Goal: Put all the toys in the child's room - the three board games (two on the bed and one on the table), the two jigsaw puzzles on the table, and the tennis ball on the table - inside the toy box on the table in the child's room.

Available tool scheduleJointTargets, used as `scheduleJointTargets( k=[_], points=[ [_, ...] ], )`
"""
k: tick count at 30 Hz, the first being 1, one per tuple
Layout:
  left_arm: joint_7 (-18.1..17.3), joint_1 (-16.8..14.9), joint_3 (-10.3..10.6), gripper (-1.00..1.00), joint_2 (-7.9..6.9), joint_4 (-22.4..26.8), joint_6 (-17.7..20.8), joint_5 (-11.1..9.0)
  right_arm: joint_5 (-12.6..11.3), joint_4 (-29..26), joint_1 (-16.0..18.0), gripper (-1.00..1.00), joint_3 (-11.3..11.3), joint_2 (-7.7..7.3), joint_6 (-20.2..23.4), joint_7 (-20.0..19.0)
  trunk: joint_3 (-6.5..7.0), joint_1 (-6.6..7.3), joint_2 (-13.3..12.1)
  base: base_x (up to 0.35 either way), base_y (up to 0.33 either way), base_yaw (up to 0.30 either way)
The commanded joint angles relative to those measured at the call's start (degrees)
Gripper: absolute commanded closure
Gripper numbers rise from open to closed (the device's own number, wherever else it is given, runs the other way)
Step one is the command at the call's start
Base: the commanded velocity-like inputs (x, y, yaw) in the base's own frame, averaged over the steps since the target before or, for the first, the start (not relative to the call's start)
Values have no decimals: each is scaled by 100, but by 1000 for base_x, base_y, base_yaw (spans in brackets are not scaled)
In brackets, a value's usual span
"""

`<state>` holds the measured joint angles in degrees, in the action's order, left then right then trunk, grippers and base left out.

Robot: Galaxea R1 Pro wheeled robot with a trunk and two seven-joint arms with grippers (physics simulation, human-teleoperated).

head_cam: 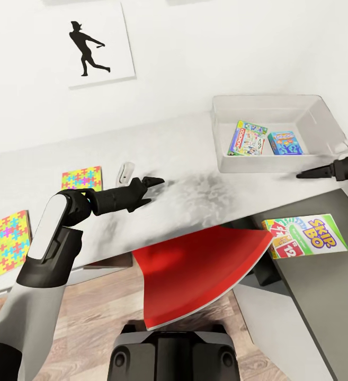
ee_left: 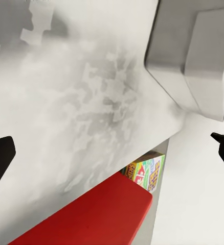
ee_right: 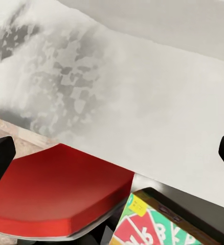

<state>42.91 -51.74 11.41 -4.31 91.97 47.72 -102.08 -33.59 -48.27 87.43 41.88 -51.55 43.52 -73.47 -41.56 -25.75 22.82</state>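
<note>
1. My left pincer (head_cam: 153,190) hangs released over the table (head_cam: 195,159), grasping nothing.
2. My right pincer (head_cam: 306,173) also gapes, just beside the toy box (head_cam: 224,159).
3. Monopoly box (head_cam: 247,138) and blue game (head_cam: 285,143) lie inside; Skip-Bo box (head_cam: 305,242) sits below my right pincer.

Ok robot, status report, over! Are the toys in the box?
Both grippers open, empty: left, right. Box holds two games. Skip-Bo waits on the dark cabinet; two puzzles on the table. Nothing blocking.

toy box (head_cam: 322,124): Monopoly game (head_cam: 247,138), blue game (head_cam: 285,143) inside | Skip-Bo game (head_cam: 305,242): dark cabinet | two puzzles (head_cam: 81,178): table (head_cam: 195,185)
</note>
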Motion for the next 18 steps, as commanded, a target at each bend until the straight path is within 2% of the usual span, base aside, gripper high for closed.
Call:
scheduleJointTargets(
  k=[1,2,4,5,6,7,9,10,12,13,15,18],
  points=[
    [60,-5,4,-100,-8,5,-8,-58,-145,-61,-57,-100,35,-65,44,1,-8,-4,10,0,0,0],
    [60,-5,4,-100,-8,5,-8,-58,-145,-61,-57,-100,35,-65,44,1,-8,-4,10,0,0,0],
    [63,-6,3,-100,-14,5,-8,-58,-390,-192,-224,-100,37,-247,45,-1,-8,-4,10,0,0,0],
    [63,-6,3,-100,-14,5,-8,-58,-390,-192,-224,-100,37,-247,45,-1,-8,-4,10,0,0,0],
    [64,-5,3,-100,-18,5,-8,-58,-529,-271,-328,-100,37,-353,43,-1,-8,-4,10,0,0,0],
    [64,-5,3,-100,-18,5,-8,-58,-529,-271,-328,-100,37,-353,43,-1,-8,-4,10,0,0,0],
    [69,-4,2,-100,-21,5,-8,-58,-817,-471,-576,-100,38,-566,39,3,-8,-4,10,0,0,0],
    [69,-4,2,-100,-21,5,-8,-58,-817,-471,-576,-100,38,-566,39,3,-8,-4,10,0,0,0],
    [72,-4,4,-100,-21,5,-8,-58,-1101,-692,-856,-100,37,-777,33,13,-8,-4,10,0,0,0],
    [72,-4,4,-100,-21,5,-8,-58,-1101,-692,-856,-100,37,-777,33,13,-8,-4,10,0,0,0],
    [79,-3,6,-100,-12,5,-8,-58,-1354,-897,-1119,-100,38,-971,19,31,-8,-4,10,0,0,0],
    [82,-3,9,-100,-6,5,-8,-58,-1457,-993,-1229,-100,38,-1052,13,42,-7,-4,10,0,0,0]
  ],
)
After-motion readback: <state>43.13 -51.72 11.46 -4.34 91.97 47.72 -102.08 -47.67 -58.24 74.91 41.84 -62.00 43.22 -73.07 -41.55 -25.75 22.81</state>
